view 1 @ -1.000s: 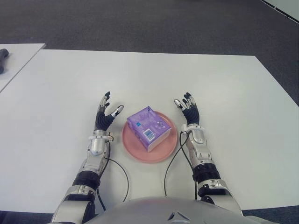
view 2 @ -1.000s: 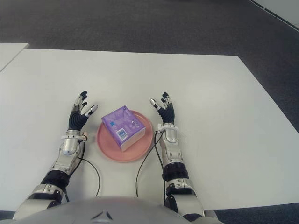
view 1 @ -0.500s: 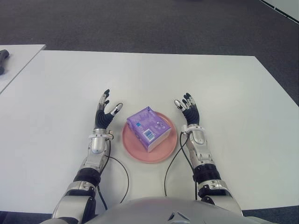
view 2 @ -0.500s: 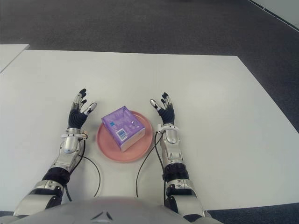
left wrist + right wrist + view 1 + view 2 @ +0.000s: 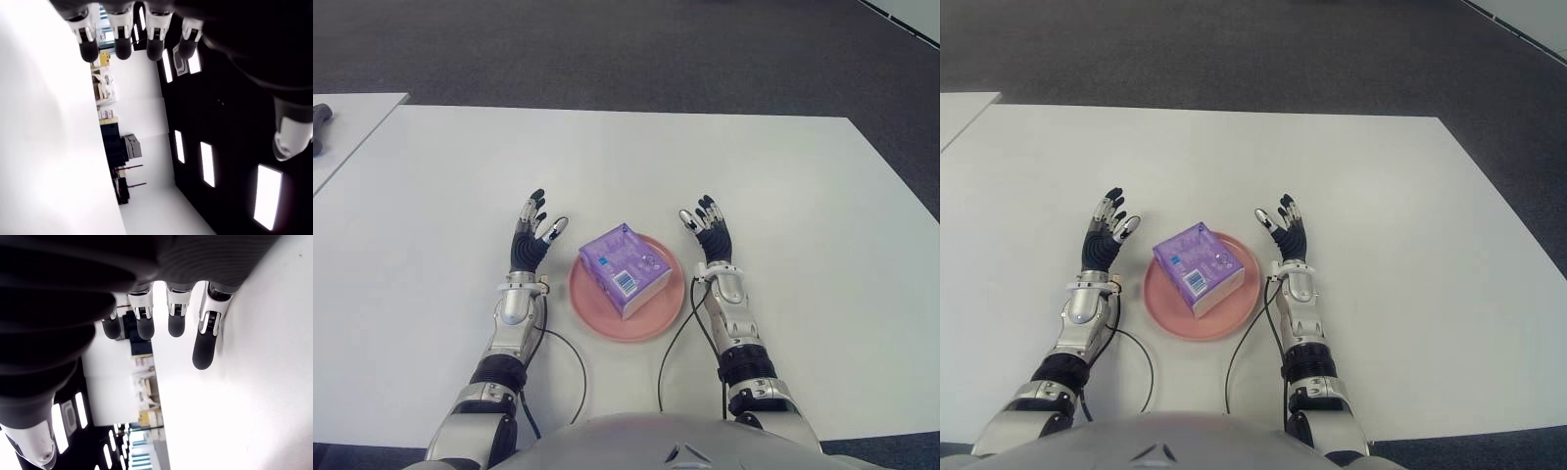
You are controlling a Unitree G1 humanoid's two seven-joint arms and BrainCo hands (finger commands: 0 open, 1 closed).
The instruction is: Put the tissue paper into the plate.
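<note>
Two silver and black robot arms reach forward from the bottom edge, roughly parallel and well apart. The left hand is raised with its palm turned inward, fingers straight and slightly spread, thumb angled toward the middle, holding nothing. The right hand mirrors it, palm inward, fingers extended and empty. Thin black cables loop back from both wrists toward the torso.
</note>
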